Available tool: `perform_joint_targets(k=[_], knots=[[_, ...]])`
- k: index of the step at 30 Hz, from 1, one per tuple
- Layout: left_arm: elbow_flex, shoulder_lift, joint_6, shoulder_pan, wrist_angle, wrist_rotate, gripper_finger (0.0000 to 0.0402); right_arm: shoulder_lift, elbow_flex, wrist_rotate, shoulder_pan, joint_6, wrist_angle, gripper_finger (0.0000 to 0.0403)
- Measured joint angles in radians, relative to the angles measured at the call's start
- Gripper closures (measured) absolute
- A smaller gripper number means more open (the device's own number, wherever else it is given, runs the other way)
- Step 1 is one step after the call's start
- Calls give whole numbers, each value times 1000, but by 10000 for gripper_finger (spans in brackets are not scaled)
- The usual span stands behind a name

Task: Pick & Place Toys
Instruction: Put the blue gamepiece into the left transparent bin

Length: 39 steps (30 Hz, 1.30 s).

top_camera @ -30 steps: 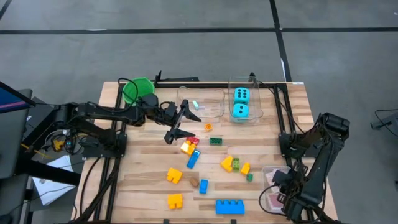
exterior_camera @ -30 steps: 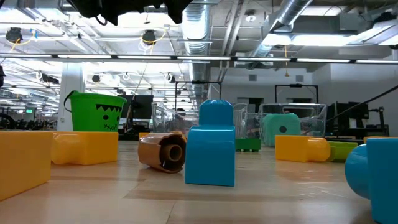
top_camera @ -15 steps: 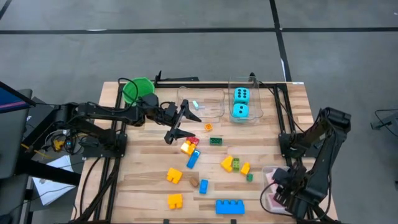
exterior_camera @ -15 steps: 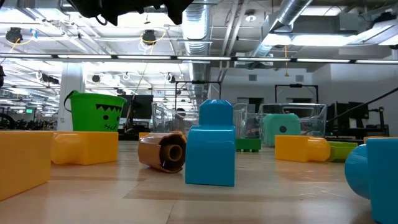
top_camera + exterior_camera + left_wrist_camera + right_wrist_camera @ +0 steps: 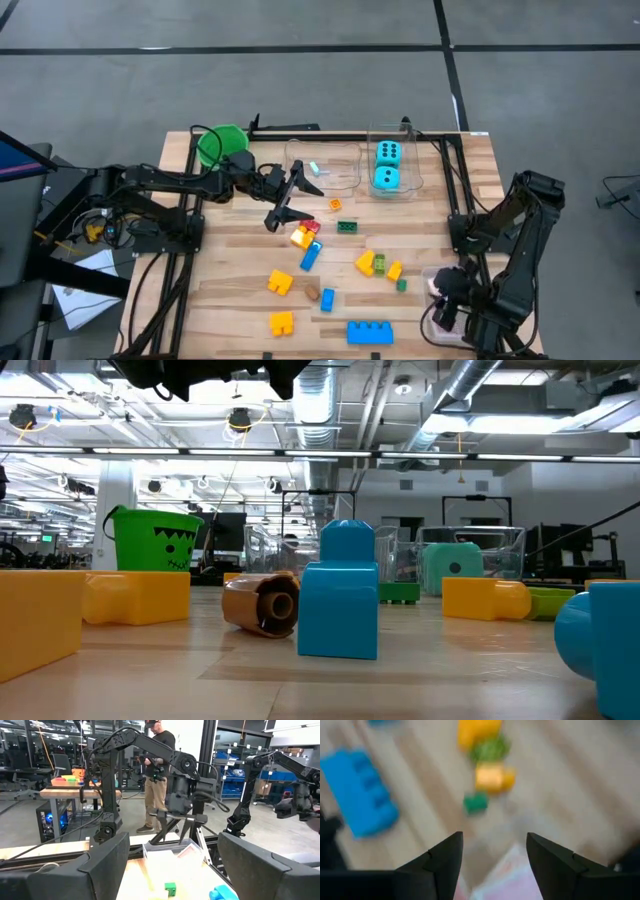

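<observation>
- Wooden table (image 5: 240, 275) carrying scattered blocks (image 5: 310, 256).
- Right gripper (image 5: 443, 303) hanging spread and empty over tub (image 5: 428, 324) of cards (image 5: 512, 877) at near right corner.
- Left gripper (image 5: 290, 200) hovering released above yellow-red blocks (image 5: 304, 233) mid-table.
- Dice (image 5: 387, 166) sitting in far tub (image 5: 412, 160).

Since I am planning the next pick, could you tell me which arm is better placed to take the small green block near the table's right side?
Probably the right. The right gripper hangs open over the tub at the table's right edge, close to the small green block. The left gripper hovers open farther off, near the middle clear tub.
</observation>
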Motion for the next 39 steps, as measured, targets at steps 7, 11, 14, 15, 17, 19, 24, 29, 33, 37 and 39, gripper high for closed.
perform_joint_targets(k=[7,11,14,15,17,19,24,29,33,37,39], knots=[[0,0,-25,1,0,-40,103,0,13,297,-17,149,-201,159],[0,-23,-54,1,-19,-43,103,0,13,376,-36,156,-244,109],[1,-77,-57,-1,-77,-43,103,0,13,394,-64,96,-245,77],[1,-97,-57,-4,-99,-43,103,0,13,403,-75,71,-244,68],[1,-137,-57,-15,-166,-43,103,0,13,423,-98,12,-244,57],[0,-176,-56,-37,-227,-43,103,0,12,456,-123,-47,-244,51],[0,-236,-22,-141,-298,-42,103,0,12,563,-178,-152,-244,54],[0,-240,39,-235,-299,-42,103,2,12,622,-216,-162,-223,58],[0,-240,57,-260,-298,-42,103,25,11,627,-224,-235,-104,58],[0,-240,56,-264,-290,-42,103,58,11,619,-228,-408,113,63],[0,-240,49,-264,-291,-42,103,83,11,604,-235,-519,233,67]])
